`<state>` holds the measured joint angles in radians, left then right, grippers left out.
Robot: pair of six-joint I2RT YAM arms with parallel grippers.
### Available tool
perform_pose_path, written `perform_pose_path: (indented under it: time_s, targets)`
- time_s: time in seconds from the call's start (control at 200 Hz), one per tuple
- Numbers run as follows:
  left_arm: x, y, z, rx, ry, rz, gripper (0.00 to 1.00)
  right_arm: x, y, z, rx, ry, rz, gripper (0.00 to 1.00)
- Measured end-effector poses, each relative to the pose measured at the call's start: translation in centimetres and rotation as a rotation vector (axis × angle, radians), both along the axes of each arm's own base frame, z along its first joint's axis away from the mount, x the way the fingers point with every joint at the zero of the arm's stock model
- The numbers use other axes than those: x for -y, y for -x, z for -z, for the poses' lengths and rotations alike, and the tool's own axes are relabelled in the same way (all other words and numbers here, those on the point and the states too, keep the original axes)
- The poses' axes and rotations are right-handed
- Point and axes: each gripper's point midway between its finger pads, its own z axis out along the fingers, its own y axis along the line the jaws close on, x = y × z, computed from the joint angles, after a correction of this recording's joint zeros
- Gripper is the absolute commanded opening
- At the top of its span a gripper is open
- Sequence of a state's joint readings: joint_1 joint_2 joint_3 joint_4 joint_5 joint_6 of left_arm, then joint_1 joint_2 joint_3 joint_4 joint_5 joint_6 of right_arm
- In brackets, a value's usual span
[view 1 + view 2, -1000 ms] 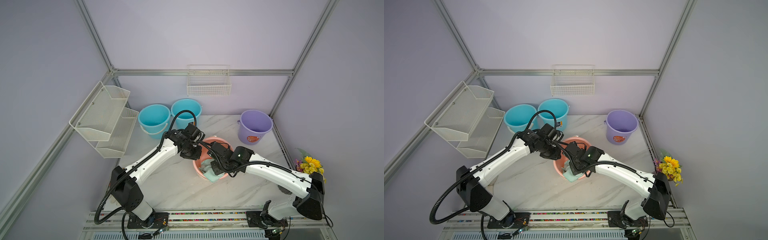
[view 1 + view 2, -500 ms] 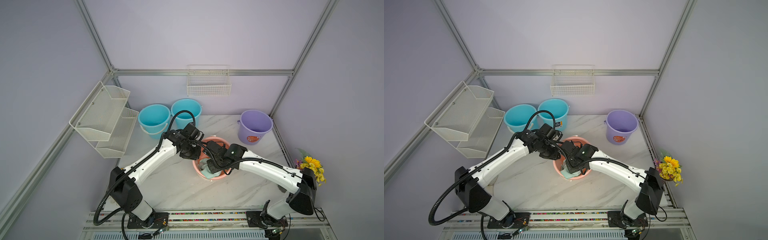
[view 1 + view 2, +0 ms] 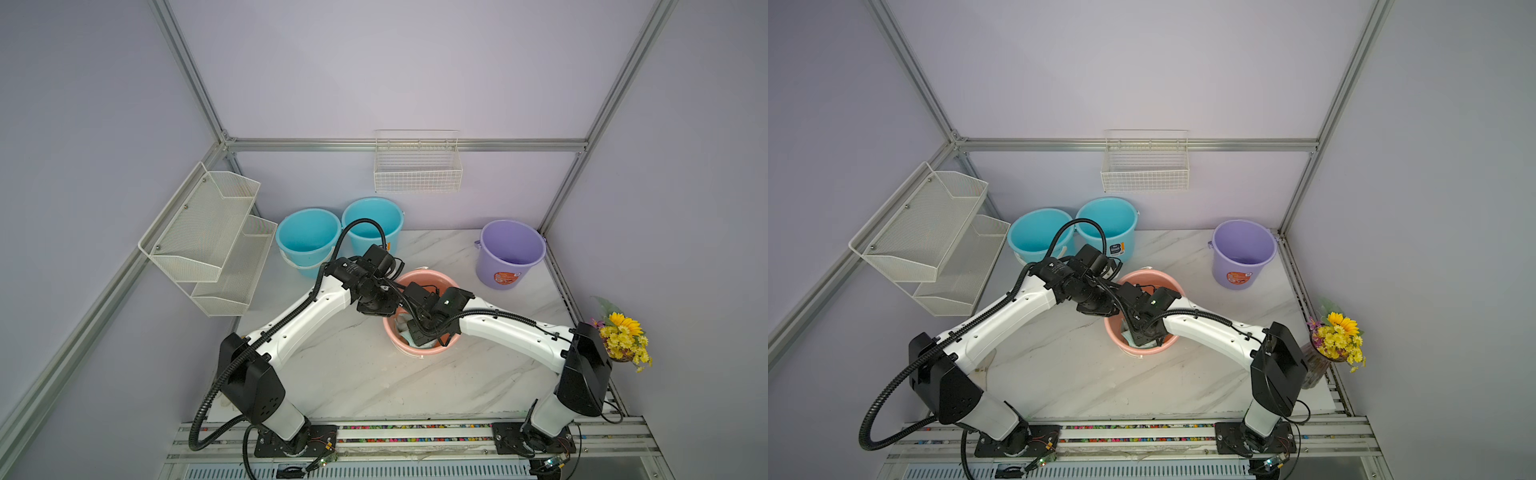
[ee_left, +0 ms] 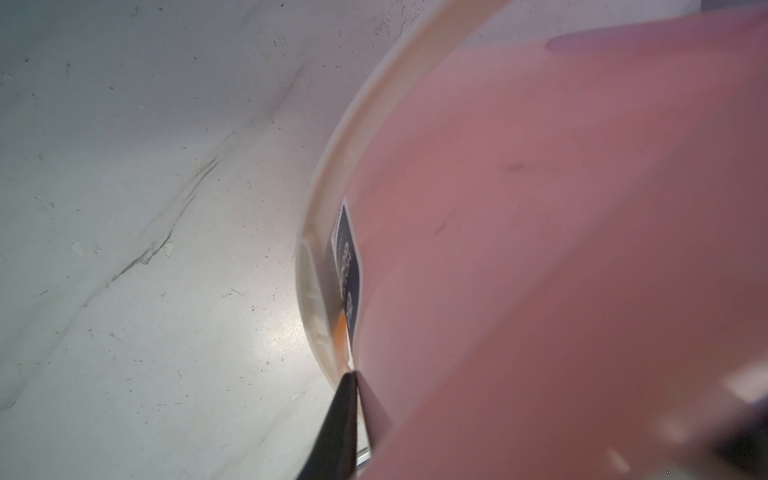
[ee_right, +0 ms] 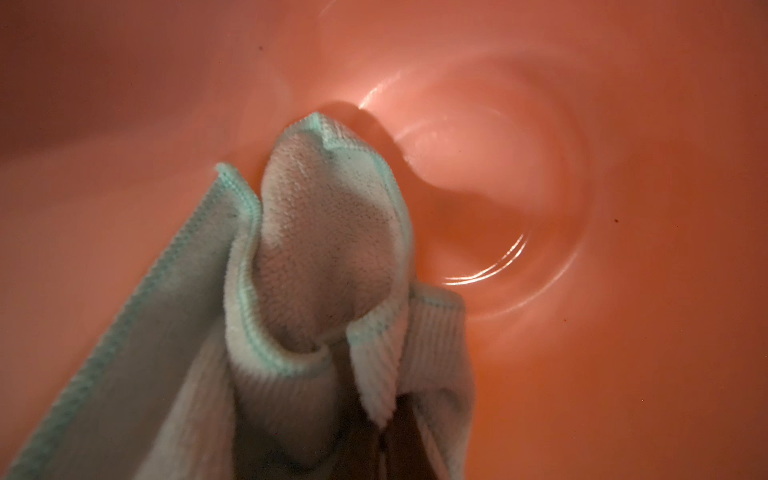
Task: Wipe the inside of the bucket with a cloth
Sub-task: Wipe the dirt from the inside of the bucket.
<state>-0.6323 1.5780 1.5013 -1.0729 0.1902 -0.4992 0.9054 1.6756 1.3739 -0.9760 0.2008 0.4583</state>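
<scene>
Currently the cloth sits bunched low inside the bucket, near the middle of the surface, clamped in the closed jaws of the right gripper. A hard stroke could pull the cloth free or tip the bucket, since only the left gripper, jaws pinched across the bucket's wall, restrains it.

Four buckets: one pink bucket, two blue buckets behind it and one purple bucket beyond it. One cloth inside the pink bucket. Two robot arms, one wire basket, one mesh rack, one bunch of flowers.
</scene>
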Motion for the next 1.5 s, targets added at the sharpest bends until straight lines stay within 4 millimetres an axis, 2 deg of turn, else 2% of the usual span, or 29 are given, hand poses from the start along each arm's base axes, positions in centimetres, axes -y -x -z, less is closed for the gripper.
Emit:
perform_pose_path:
  time_s: [0.245,0.38,0.52,0.645,0.775,0.935,1.05,1.165,1.335,1.5]
  targets:
    - [0.2,0.0,0.9,-0.023,-0.016,-0.012,0.00,1.0,-1.3,3.8,-0.028,0.016,0.028,0.00]
    - [0.6,0.3,1.1,-0.022,-0.029,-0.003,0.00,2.1,-2.1,6.8,-0.055,0.052,0.054,0.00]
    - [0.2,-0.1,1.8,-0.028,-0.059,-0.031,0.00,1.7,-2.9,7.5,-0.051,0.039,0.049,0.00]
    - [0.1,-0.3,1.8,-0.021,-0.066,-0.037,0.00,1.8,-2.6,7.2,-0.071,0.043,0.039,0.00]
    - [0.3,-0.3,1.8,-0.016,-0.061,-0.033,0.00,2.4,-1.6,5.1,-0.102,0.042,0.036,0.00]
    - [1.2,-0.1,1.3,-0.004,-0.043,-0.011,0.00,3.0,0.0,-0.3,-0.115,-0.021,0.029,0.00]
    - [1.5,-0.2,1.0,0.004,-0.032,-0.005,0.00,3.1,0.4,-4.5,-0.094,-0.077,0.027,0.00]
    - [1.3,-0.1,1.1,0.001,-0.040,-0.007,0.00,3.3,0.7,-7.4,-0.084,-0.096,0.023,0.00]
    - [1.3,-0.1,1.1,0.002,-0.043,-0.008,0.00,4.7,1.3,-9.6,-0.086,-0.050,0.035,0.00]
    - [1.3,-0.1,1.1,0.002,-0.043,-0.008,0.00,6.3,1.1,-9.2,-0.079,0.051,0.055,0.00]
